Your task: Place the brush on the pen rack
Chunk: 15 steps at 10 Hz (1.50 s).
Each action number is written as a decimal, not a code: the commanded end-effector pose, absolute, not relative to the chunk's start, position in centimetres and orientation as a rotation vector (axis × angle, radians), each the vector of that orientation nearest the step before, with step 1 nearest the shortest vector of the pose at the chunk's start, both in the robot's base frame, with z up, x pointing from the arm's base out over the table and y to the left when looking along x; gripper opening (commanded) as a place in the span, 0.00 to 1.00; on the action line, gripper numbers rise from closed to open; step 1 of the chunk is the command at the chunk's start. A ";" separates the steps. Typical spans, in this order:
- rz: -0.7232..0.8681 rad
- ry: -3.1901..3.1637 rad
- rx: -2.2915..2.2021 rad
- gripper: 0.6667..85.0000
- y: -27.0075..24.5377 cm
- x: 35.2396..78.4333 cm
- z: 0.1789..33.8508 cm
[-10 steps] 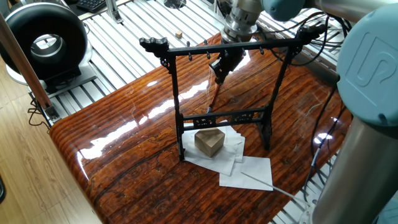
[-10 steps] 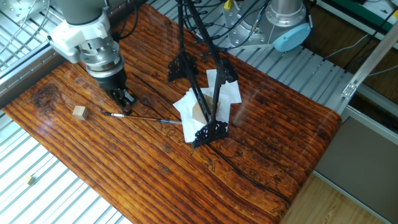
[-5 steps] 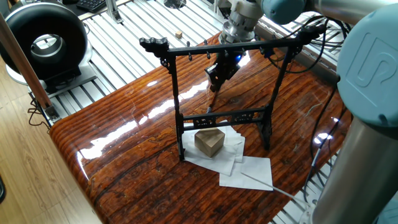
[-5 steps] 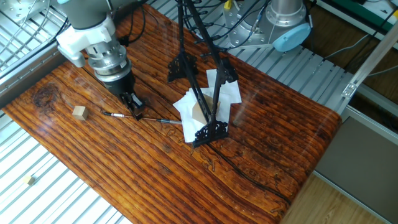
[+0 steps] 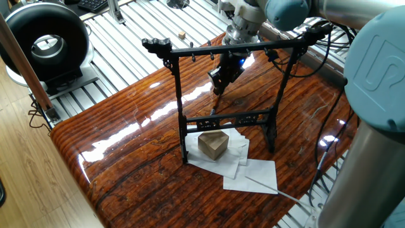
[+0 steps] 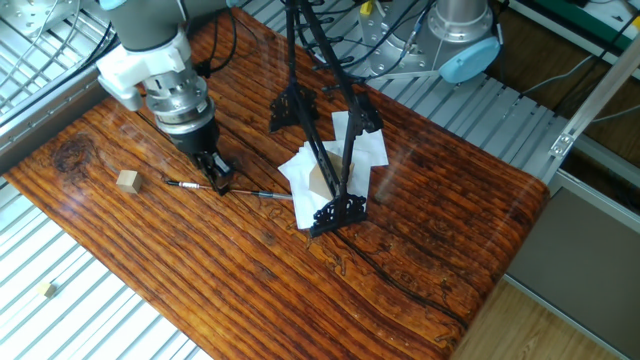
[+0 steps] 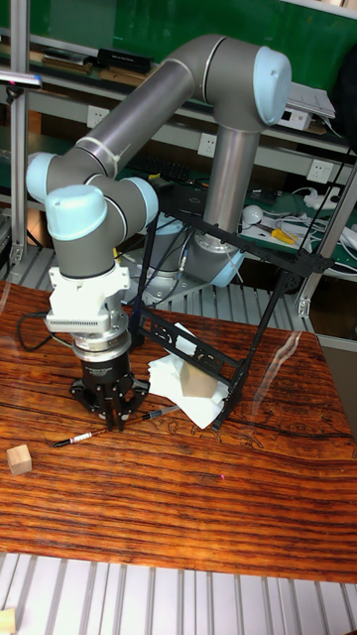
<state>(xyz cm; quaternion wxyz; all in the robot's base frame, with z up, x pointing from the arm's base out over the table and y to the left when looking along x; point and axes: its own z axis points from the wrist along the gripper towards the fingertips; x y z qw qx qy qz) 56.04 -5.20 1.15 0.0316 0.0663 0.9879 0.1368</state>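
Observation:
The brush (image 6: 260, 194) is a thin dark shaft lying flat on the wooden table, left of the pen rack (image 6: 322, 150). My gripper (image 6: 221, 185) is down over the brush's middle, and its fingers are partly open above the shaft. In the tall fixed view the gripper (image 7: 116, 423) hangs over the brush (image 7: 74, 439) just above the tabletop. The one fixed view puts the gripper (image 5: 217, 87) behind the pen rack (image 5: 228, 49), with the brush (image 5: 215, 104) slanting below it. The tall black rack (image 7: 253, 347) stands upright with bare pegs.
A tan block (image 5: 212, 144) sits on white paper sheets (image 5: 253, 174) under the rack, with a pale thin cable tie tail sticking out from my arm in front of the paper in one fixed view. A small wooden cube (image 6: 126, 180) lies left of the brush. Metal slats border the table (image 5: 126, 158).
The gripper has slid along the brush toward its middle and come down toward it, settling in the last half second. The brush and rack have stayed put.

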 end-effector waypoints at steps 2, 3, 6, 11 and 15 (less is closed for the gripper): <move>0.449 3.081 0.258 0.23 -4.7 55.0 2.4; 0.512 3.086 0.320 0.23 -3.7 54.8 2.8; 0.595 3.145 0.479 0.35 -2.8 53.8 3.8; 0.730 3.113 0.446 0.36 -2.4 54.6 3.0; 0.682 3.125 0.382 0.36 -3.3 54.2 1.9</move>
